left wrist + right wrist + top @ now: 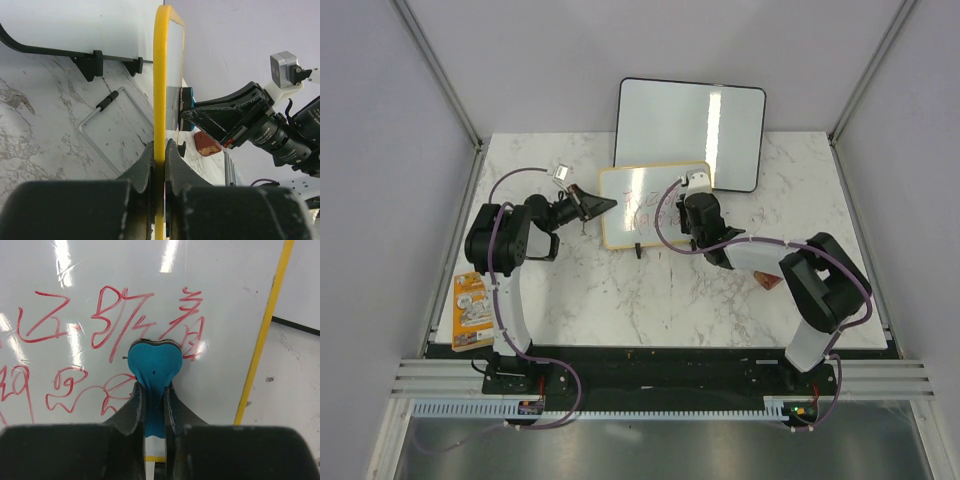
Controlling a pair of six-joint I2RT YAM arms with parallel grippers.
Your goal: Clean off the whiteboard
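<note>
Whiteboard (638, 205): propped at mid-desk (620, 300), long axis running left to right, its left frame edge pinched in the closed left hand (159, 150). Right hand (152, 395): clamped on a blue heart-shaped eraser (152, 365) held against the board face near its right end. The red marks (115, 320) lie mostly leftward of it, toward the left hand.

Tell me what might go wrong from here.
1. The left gripper pinches the whiteboard only at its thin edge, so wiping pressure may make the board pivot or slip.
2. The right gripper holds the small eraser by its narrow end, so it may twist or pull out.
3. The red writing spreads wide, so patches may be missed.
</note>
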